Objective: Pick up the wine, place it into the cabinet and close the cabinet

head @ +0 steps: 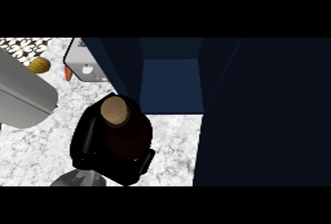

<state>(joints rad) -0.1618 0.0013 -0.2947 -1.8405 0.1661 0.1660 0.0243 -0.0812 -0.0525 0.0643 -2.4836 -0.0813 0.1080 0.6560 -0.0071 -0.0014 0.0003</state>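
I look straight down on the wine bottle (pixel 129 136): a dark body with a tan cork top. My left hand (pixel 87 142) is shut on it, fingers curled round its left side and the thumb at its lower right. Its grey forearm enters at the lower left. The bottle stands upright above the marble counter (pixel 174 144), just in front of and slightly left of the open dark blue cabinet (pixel 171 83). The cabinet's door (pixel 265 113) is swung open and fills the right side of the view. My right hand does not show.
A large grey rounded object (pixel 19 96) lies at the left edge. Behind it are a yellow-orange round fruit (pixel 39 64), a small orange item (pixel 68 73) and a pale box with an apple picture (pixel 87 68) beside the cabinet's left panel (pixel 119 65).
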